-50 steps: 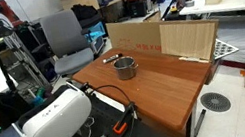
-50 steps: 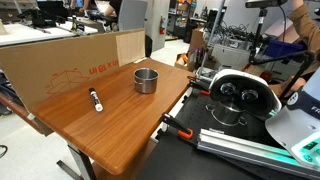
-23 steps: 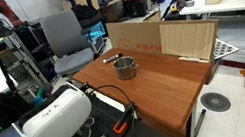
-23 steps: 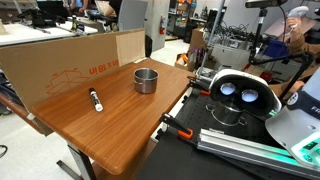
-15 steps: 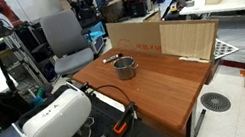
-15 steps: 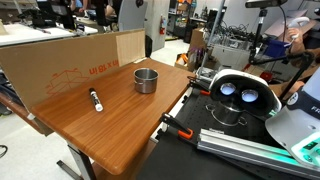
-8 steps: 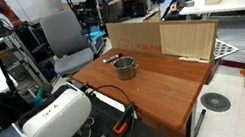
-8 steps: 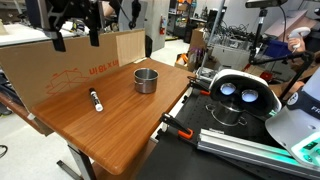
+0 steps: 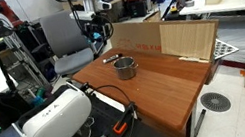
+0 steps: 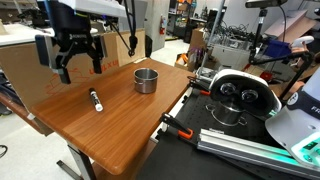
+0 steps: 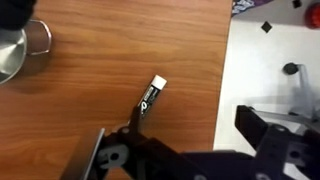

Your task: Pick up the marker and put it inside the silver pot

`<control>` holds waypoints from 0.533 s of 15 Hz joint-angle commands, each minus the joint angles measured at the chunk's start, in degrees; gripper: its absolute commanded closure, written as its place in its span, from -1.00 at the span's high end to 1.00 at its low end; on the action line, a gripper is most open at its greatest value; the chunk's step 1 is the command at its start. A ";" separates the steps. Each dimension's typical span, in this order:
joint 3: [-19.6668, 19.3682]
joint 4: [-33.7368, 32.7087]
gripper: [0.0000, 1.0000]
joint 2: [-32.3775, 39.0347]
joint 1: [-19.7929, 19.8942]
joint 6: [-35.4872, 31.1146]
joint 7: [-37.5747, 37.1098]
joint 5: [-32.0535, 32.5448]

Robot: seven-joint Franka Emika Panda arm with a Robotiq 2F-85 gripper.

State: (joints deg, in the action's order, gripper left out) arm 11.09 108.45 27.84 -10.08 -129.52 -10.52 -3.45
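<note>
The marker point(image 10: 96, 100) lies flat on the wooden table point(image 10: 120, 130), dark with a white end; it also shows in an exterior view point(image 9: 110, 57) and in the wrist view point(image 11: 150, 99). The silver pot point(image 10: 147, 80) stands upright a short way from it, also seen in an exterior view point(image 9: 126, 68) and at the wrist view's upper left edge point(image 11: 14, 50). My gripper point(image 10: 79, 67) hangs open and empty above the marker, not touching it. It shows small in an exterior view point(image 9: 99, 34), and its fingers frame the wrist view's bottom point(image 11: 185, 150).
A cardboard box point(image 10: 70, 60) stands along the table's far side, close behind the gripper. A white headset-like device point(image 10: 240, 97) sits beyond the table's edge near the pot. An orange-tipped clamp point(image 10: 178, 128) lies at that edge. A grey chair point(image 9: 64, 38) stands behind.
The arm has come down into both exterior views. Half a second ago the gripper was high near the frame top; now it is lower, over the marker. Marker and pot have not moved.
</note>
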 commanded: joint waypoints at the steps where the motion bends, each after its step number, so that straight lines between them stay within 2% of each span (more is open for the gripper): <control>1: -2.38 -2.76 1.00 3.23 -2.35 -0.35 -3.05 0.11; 8: -5.98 -10.18 1.00 10.72 -5.57 1.75 -9.91 1.77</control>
State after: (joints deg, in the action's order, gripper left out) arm 7.59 102.94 34.81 -13.14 -129.65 -16.51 -3.07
